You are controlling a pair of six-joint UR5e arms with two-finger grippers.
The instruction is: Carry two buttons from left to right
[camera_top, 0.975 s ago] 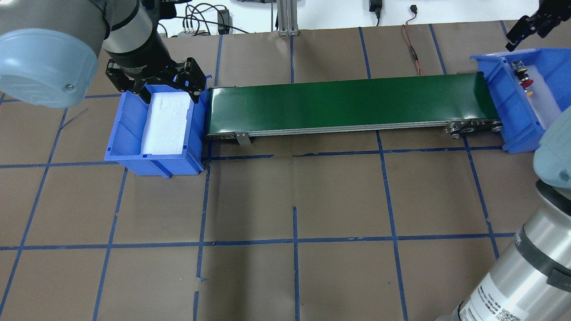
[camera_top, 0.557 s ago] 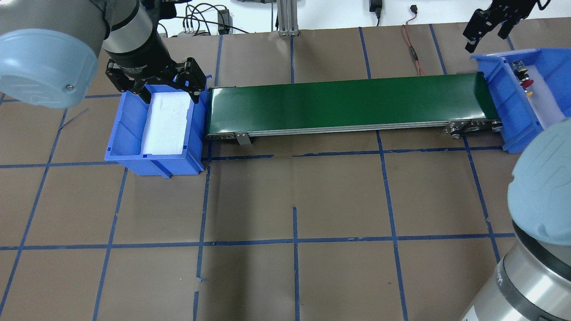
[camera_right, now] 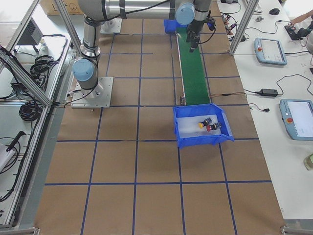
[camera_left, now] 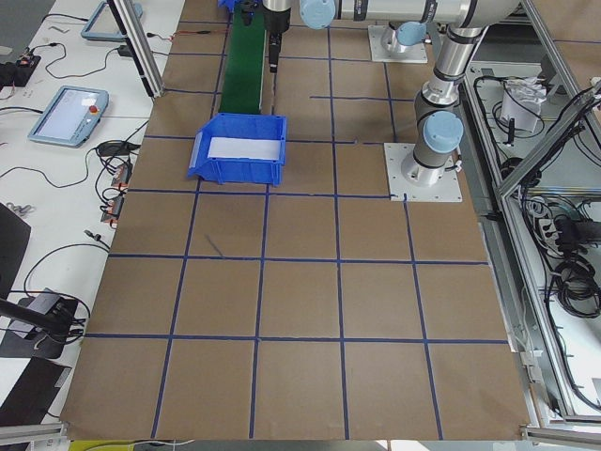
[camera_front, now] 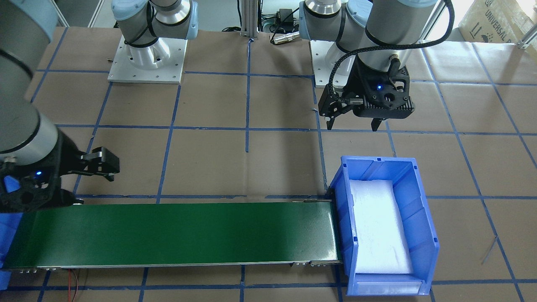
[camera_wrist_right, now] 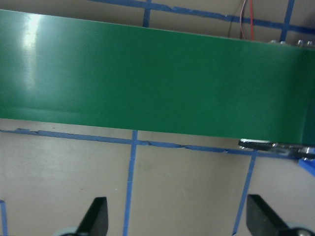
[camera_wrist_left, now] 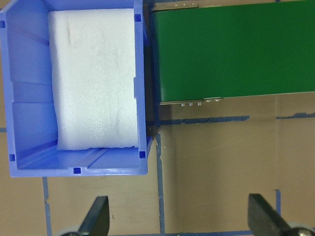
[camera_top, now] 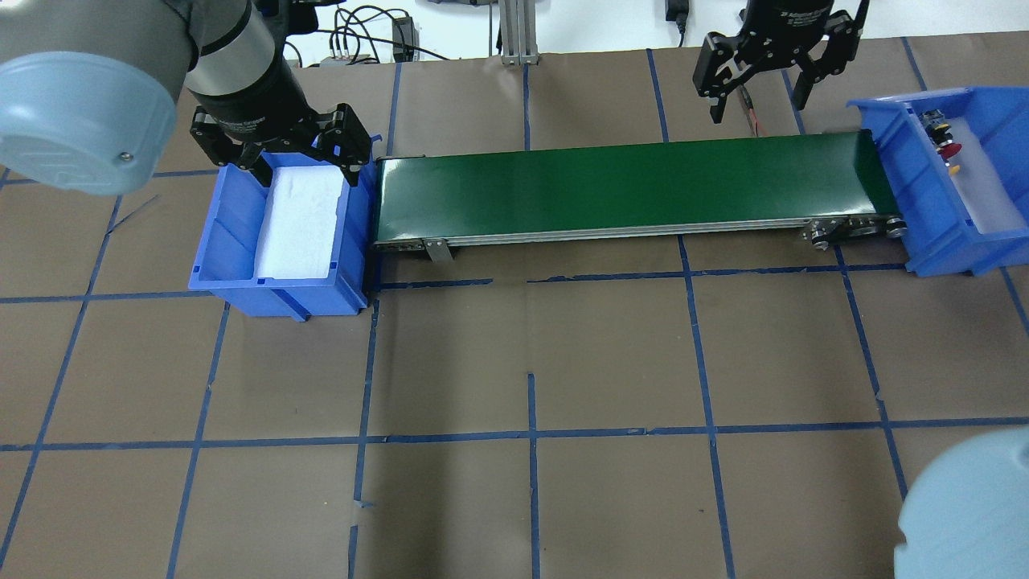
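The two buttons lie in the right blue bin (camera_top: 916, 189): the red-capped one (camera_top: 949, 149) and the yellow-capped one (camera_top: 954, 169). They also show in the exterior right view, yellow (camera_right: 201, 125) beside red (camera_right: 210, 128). My right gripper (camera_top: 758, 111) is open and empty, high over the far side of the green conveyor belt (camera_top: 627, 189) near its right end. Its wrist view shows the belt (camera_wrist_right: 157, 78) and a finger (camera_wrist_right: 96, 216). My left gripper (camera_top: 305, 178) is open and empty, high by the left blue bin (camera_top: 233, 233). That bin holds only white foam (camera_top: 297, 213).
The belt runs between the two bins. A red cable (camera_top: 744, 92) lies on the table behind the belt's right part. The table is brown paper with a blue tape grid (camera_top: 530, 434). The arm bases (camera_front: 147, 54) stand at the robot's side.
My right gripper has swung left, from over the far corner of the right bin to over the far side of the belt. The left gripper and the buttons have not moved.
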